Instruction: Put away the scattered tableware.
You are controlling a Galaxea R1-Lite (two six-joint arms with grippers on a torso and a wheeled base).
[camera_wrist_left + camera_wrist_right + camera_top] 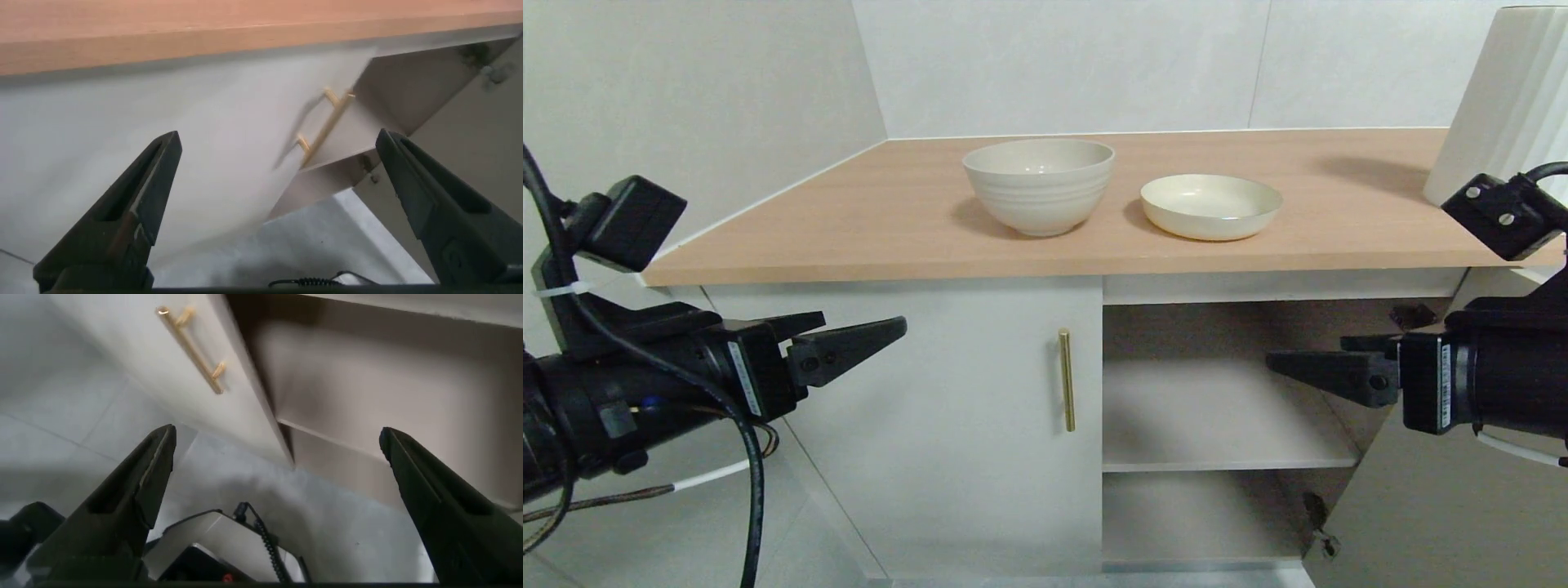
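A deep ribbed cream bowl (pixel 1039 184) and a shallow cream dish (pixel 1211 206) stand side by side on the wooden countertop (pixel 866 220). Both grippers hang below the counter's front edge, in front of the white cabinet. My left gripper (pixel 862 324) is open and empty before the closed left door (pixel 931 408); in the left wrist view its fingers (pixel 155 188) spread wide around that door's gold handle (pixel 327 122). My right gripper (pixel 1307 353) is open and empty in front of the open right compartment (pixel 1217 408). The right wrist view looks between its fingertips (pixel 159 457) toward the compartment's shelf (pixel 384 384).
The closed door carries a vertical gold handle (pixel 1066 380). The right door (pixel 1445 506) is swung open at the lower right. A tall white ribbed object (pixel 1503 98) stands at the counter's back right. White walls close the counter at the back and the left.
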